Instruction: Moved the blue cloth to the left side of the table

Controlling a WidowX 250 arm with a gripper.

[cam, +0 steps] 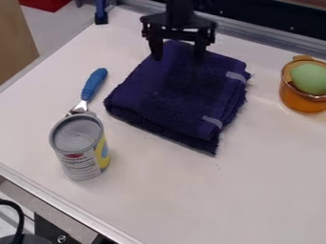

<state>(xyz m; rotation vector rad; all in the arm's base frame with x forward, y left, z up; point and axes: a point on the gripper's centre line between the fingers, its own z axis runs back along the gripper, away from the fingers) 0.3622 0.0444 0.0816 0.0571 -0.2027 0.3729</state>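
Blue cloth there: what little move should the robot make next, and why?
Probably close the gripper on the folded blue cloth: its fingers stand apart at the cloth's far edge, and the cloth lies flat, not gripped. Whether they already touch it, I can't tell.

Cloth (168, 93): really deep navy, kinda purplish, basically one solid colour
Strips on cloth (237, 76): pale greyish lilac
Utensil handle (94, 85): bright blue
Utensil metal (80, 107): silver
Can (77, 134): silvery grey top
Can label (79, 165): mostly white, red patch up top, yellow side with a blue blob
Cup (298, 99): see-through amber orange
Ball (310, 78): plain soft green
Gripper (178, 56): all black
Surface (255, 190): plain off-white
Surface edge (64, 205): silvery grey
Side panel (16, 45): tan brown
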